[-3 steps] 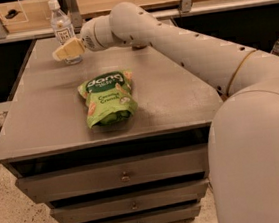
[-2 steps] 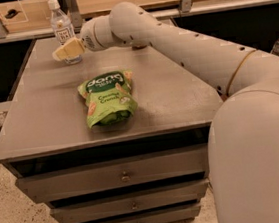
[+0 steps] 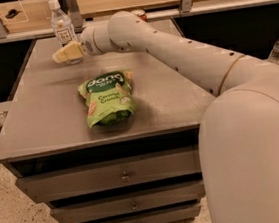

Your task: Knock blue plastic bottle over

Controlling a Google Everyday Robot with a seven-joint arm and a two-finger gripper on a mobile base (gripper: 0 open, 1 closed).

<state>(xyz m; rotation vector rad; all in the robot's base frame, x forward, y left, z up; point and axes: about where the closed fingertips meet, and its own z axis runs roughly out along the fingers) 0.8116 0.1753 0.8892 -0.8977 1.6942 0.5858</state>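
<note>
Gripper sitting low against the foot of the standing blue plastic bottle

The blue plastic bottle is standing upright near the far edge of the tabletop, toward its far-left corner, white cap on top. The arm is reaching in from the right side, and the gripper is lying just in front of the bottle's lower part, partly covering its base; whether the two are touching, and how wide the gripper is set, I cannot tell. A green snack bag is lying flat near the middle of the tabletop, well apart from both. A red can is peeking out behind the arm at the far edge
</note>
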